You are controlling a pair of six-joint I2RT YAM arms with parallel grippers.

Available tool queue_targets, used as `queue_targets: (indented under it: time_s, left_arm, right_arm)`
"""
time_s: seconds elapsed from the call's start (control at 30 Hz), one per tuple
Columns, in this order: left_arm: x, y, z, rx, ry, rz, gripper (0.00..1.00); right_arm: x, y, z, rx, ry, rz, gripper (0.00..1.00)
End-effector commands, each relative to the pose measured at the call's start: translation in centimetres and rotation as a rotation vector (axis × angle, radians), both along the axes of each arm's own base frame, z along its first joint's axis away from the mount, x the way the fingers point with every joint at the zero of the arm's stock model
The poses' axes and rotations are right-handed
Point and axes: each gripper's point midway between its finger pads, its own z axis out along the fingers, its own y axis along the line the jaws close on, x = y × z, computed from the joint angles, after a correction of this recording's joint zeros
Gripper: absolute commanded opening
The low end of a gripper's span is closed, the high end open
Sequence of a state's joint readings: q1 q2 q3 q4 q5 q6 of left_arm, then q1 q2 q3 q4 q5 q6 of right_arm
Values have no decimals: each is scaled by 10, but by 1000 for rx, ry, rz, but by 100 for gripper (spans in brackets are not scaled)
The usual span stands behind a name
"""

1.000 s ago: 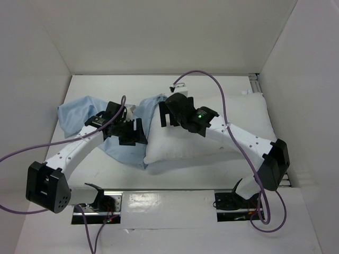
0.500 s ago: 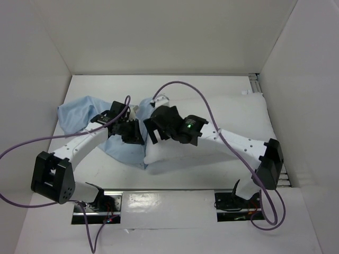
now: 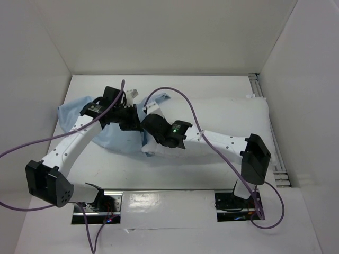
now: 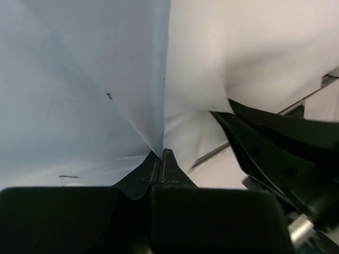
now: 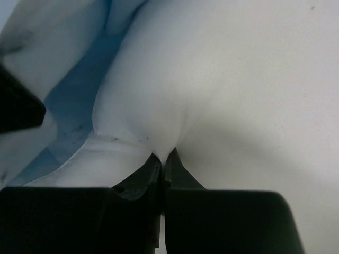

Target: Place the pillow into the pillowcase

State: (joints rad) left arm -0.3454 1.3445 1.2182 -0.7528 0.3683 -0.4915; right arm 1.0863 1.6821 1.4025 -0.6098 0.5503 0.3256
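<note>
**Two Arms Meet at the Pillow's End**

Both arms angle inward over the table (image 3: 201, 84). The left gripper (image 4: 161, 159) is pinched tight on a fold of the light blue pillowcase (image 3: 71, 114). The right gripper (image 5: 164, 157), its forearm stretched leftward, nips the white pillow (image 3: 228, 119), whose left end lies against the pillowcase.

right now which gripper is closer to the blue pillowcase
Left. The left gripper is shut right on the pillowcase, pinching its edge. The right gripper is shut on the end of the pillow beside it, with the blue cloth close by but not between its fingers.
</note>
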Motion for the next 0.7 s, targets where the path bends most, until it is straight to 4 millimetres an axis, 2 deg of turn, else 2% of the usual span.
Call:
queue_targets:
  time_s: [0.0,0.07,0.13,0.2,0.23,0.33,0.4,0.5,0.53,0.57,0.67]
  left_arm:
    - [-9,-3,39,-34,-61,-70,0]
    - [-10,-3,49,-37,-72,-70,0]
    - [-11,-3,56,-42,-86,-70,0]
    - [-11,0,57,-28,-92,-71,0]
    - [-13,2,55,-16,-80,-65,0]
    - [-18,0,58,-34,-76,-79,0]
    - [-19,-2,63,-47,-86,-96,0]
    - [-19,-4,74,-64,-116,-102,0]
    - [-20,-5,75,-71,-114,-108,0]
    - [-21,-7,82,-88,-127,-118,0]
    - [-18,-18,102,-155,-137,-135,0]
  right_arm:
    - [45,16,64,140,-162,-48,0]
    - [52,18,75,163,-179,-42,0]
    - [57,20,78,166,-188,-32,0]
    - [67,23,86,193,-198,-31,0]
    - [71,19,85,189,-197,-33,0]
    - [79,28,83,193,-193,-17,0]
    - [83,33,78,191,-192,-17,0]
    - [91,41,53,160,-163,-16,0]
    - [93,48,52,198,-162,-21,0]
    - [93,51,45,209,-150,-21,0]
    - [93,66,42,294,-123,-30,0]
